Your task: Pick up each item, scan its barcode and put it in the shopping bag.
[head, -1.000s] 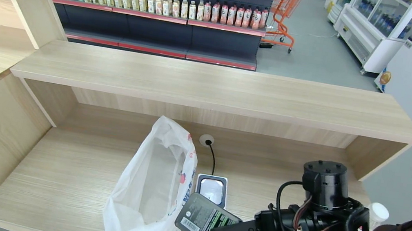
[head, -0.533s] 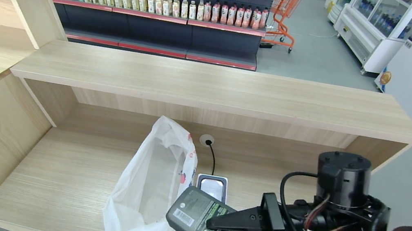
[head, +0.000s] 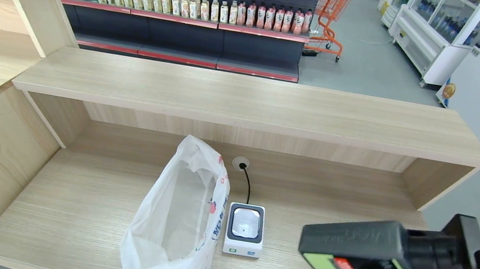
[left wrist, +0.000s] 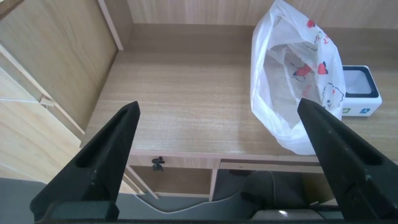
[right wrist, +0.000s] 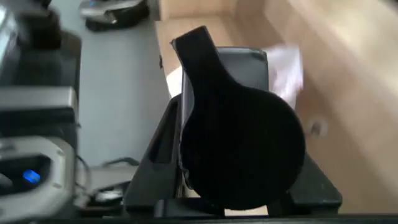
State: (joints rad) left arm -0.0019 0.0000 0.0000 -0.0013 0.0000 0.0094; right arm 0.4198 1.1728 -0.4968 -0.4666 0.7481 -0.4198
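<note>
Left claw (left wrist: 217,109): the two dark fingers are spread wide and hold nothing; it hangs over the front edge of the table (head: 79,205), on the left side.
Shopping bag (head: 172,225): white thin plastic with red print. It stands on the table near the middle, and its mouth is open to the top. In the left wrist view the shopping bag (left wrist: 292,81) looks hollow inside.
Scanner (head: 245,229): a small white box with a dark-rimmed window facing up, just beside the bag on its right. A black cable (head: 246,181) goes from it to a hole at the back of the table.
Package (head: 348,240): dark and flat, with a green and red label on the lower face. It is held up to the right of the scanner, well apart from it.
Right claw (head: 385,266): closed on the package, coming in from the right edge.
</note>
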